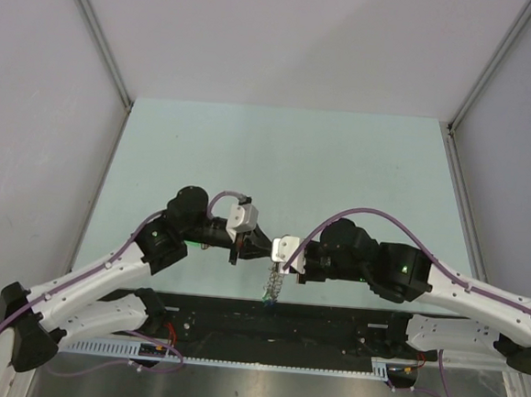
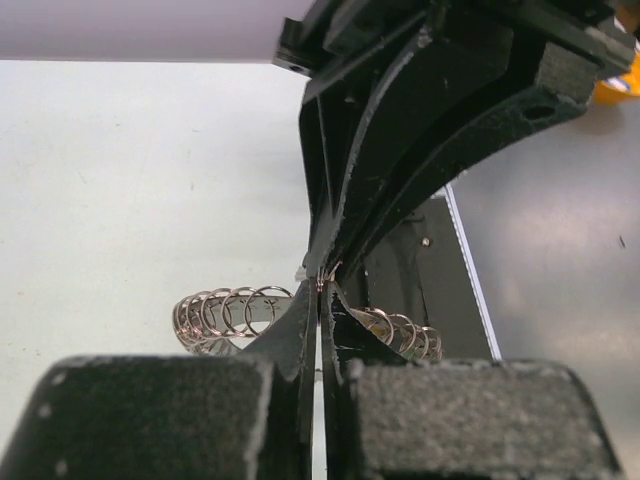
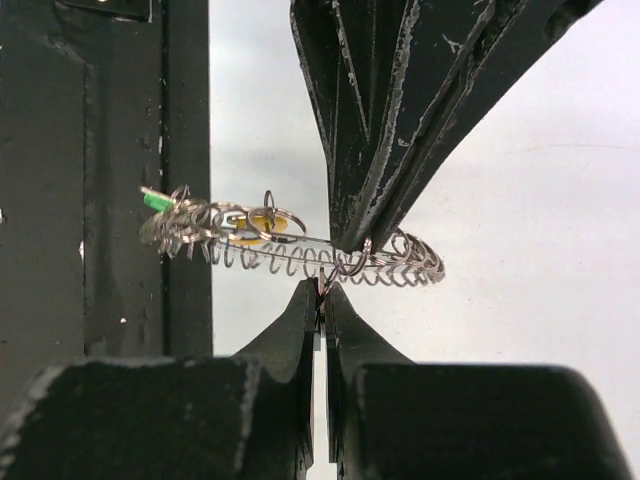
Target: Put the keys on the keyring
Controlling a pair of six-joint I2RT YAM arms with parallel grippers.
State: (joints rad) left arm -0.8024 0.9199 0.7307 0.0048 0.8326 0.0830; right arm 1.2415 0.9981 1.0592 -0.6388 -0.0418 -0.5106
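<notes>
Here, the left jaws and the right jaws are pinched fully shut, tip to tip, each nipping a loop of the keyring [image 3: 300,255], a chain of wire rings slung above the near edge of the bench [image 1: 278,154]. A yellow key [image 3: 262,222] and a green key [image 3: 155,200] appear already threaded on it; any other keys are out of sight.

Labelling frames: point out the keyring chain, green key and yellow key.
keyring chain [image 3: 410,266], right wrist view, right-hand loops
green key [image 3: 155,199], right wrist view, plastic head
yellow key [image 3: 262,222], right wrist view, plastic head
</notes>
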